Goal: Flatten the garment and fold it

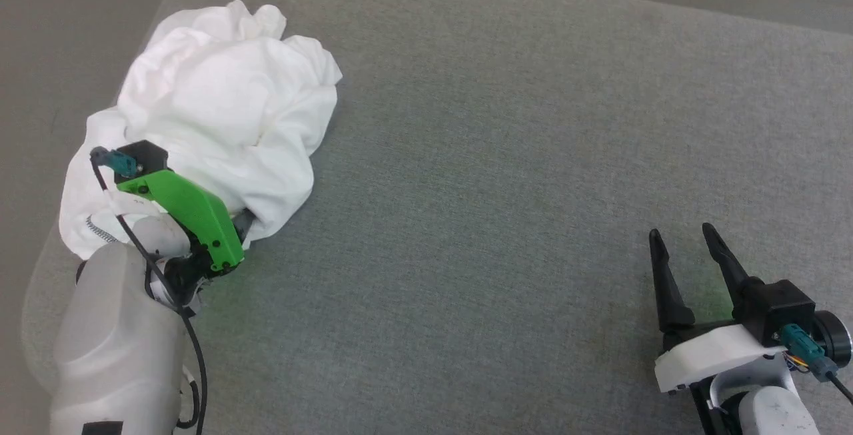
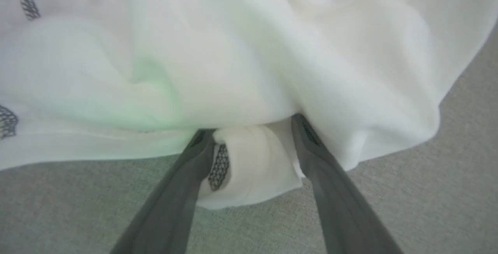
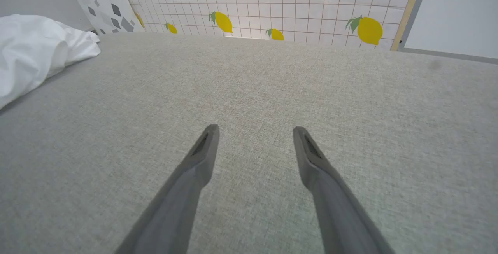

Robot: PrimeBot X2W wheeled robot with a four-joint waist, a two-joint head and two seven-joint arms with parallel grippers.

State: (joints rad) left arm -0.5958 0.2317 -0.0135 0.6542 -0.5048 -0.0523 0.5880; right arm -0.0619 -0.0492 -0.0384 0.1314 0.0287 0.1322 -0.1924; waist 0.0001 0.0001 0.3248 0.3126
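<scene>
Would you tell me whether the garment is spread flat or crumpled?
Crumpled: the garment lies in a rumpled heap, and the left gripper straddles one fold.

The garment (image 1: 220,108), white and of thin soft fabric, lies crumpled in a loose, rounded heap with deep folds, not spread flat. It rests at the far left of the grey worktop (image 1: 533,155) and reaches that worktop's left edge. Dark grey zigzag stitching (image 2: 220,166) runs along a small fold at its near edge, and this fold sits between the spread fingers of the left gripper (image 2: 252,127).
</scene>
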